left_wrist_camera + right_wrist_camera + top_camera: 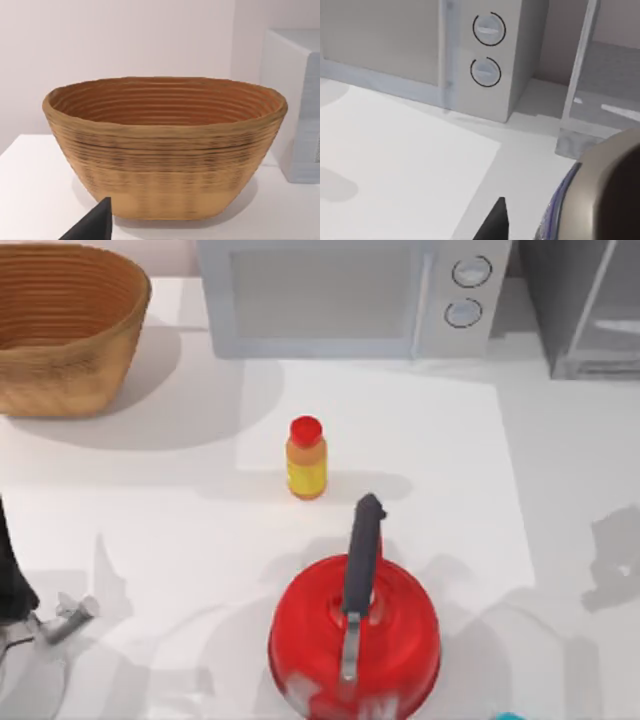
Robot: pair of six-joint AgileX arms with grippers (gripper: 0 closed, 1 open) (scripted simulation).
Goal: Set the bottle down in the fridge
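Now, the bottle [600,195]: a rounded dark body with a grey-blue band, looming very close in my right wrist view, off the counter [150,510] as far as I can judge.
Right fingers [495,220]: one dark tip shows just beside the bottle; whether they are pinching it or standing apart from it I cannot tell.
Left fingers [95,225]: parked at the top view's lower left, facing the woven basket [165,150]; spread or pressed together, I cannot tell.
Fridge [560,310]: far right corner of the counter, just beside the microwave [330,300], its slanted pale bar handle [580,65] in front of a light shelf [615,80].
Handling: probably light, stiff and smooth-sided (so likely to slip or twist under a loose pinch); I would take it round the mid-body, near the band, and keep it upright so it lands flat on the shelf.
Hidden: the bottle's cap and base are cut off, so its tilt is unclear; the fridge runs off the edge in both views, and how much room the shelf leaves is hard to judge.
Bystanders: yellow-orange bottle [306,458] and red kettle [355,640] stand mid-counter, well apart from the fridge.
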